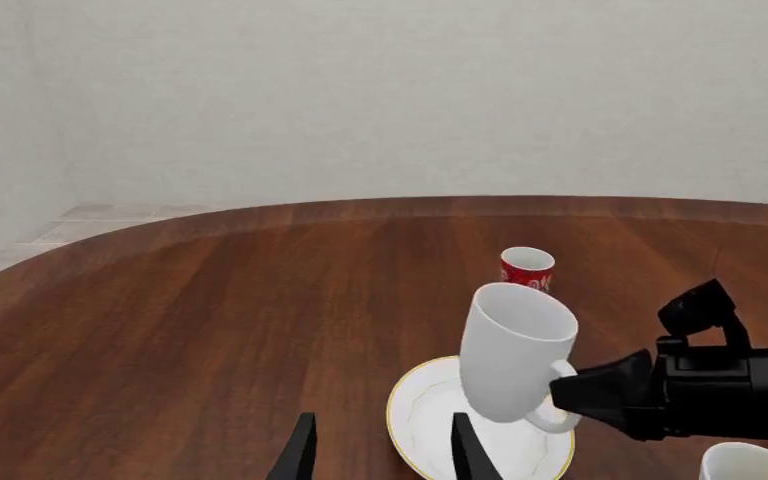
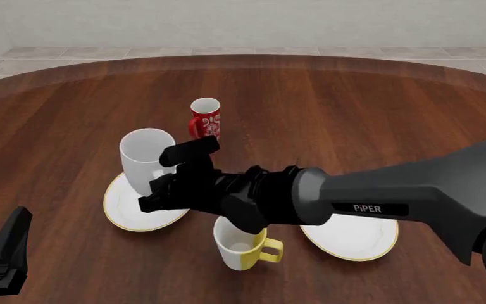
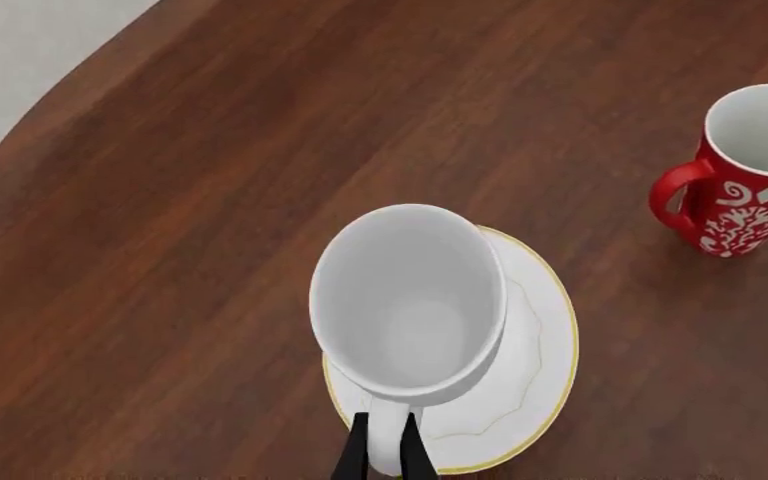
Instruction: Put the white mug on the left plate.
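The tall white mug [image 2: 144,155] is over the left plate [image 2: 124,212], slightly tilted; I cannot tell whether its base touches the plate. My right gripper [image 2: 160,187] is shut on the mug's handle. In the right wrist view the fingertips [image 3: 355,455] pinch the handle below the mug's open mouth [image 3: 408,300], with the plate [image 3: 538,390] beneath. In the left wrist view the mug [image 1: 515,350] stands above the plate [image 1: 424,420], held by the right gripper [image 1: 568,393]. My left gripper [image 1: 381,455] is open and empty, short of the plate, low at the front left [image 2: 5,247].
A small red patterned mug [image 2: 205,118] stands just behind the plate. A half-yellow mug [image 2: 241,246] sits under my right arm [image 2: 361,199]. The other matching plate [image 2: 357,244] lies to the right. The table's curved far edge [image 1: 357,208] meets a pale wall.
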Tool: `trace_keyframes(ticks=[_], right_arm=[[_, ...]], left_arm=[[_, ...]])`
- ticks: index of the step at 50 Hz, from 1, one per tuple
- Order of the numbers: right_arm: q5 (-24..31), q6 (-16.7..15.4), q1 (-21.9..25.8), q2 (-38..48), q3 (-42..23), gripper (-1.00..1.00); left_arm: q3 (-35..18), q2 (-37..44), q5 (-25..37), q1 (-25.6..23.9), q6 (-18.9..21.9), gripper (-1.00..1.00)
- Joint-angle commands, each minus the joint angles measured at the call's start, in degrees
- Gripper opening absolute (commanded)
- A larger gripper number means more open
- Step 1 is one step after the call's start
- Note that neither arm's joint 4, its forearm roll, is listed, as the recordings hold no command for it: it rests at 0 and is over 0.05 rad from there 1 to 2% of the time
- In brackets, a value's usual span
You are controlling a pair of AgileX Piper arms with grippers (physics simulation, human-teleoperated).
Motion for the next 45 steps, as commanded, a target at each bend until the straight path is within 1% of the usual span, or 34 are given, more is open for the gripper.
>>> trace_keyframes(ticks=[1,26,45], right_arm=[[-0.29,0.55,-0.03,0.27,-0.03,-1.00],[-0.55,1.07,0.62,1.04,-0.04,-1.00],[-0.54,1.35,0.27,1.87,-0.26,-1.00]], left_arm=[[0.00,0.00,0.00,0.01,0.00,1.00],[0.00,0.01,0.00,-0.01,0.00,1.00],[0.00,0.00,0.00,0.00,0.00,1.00]])
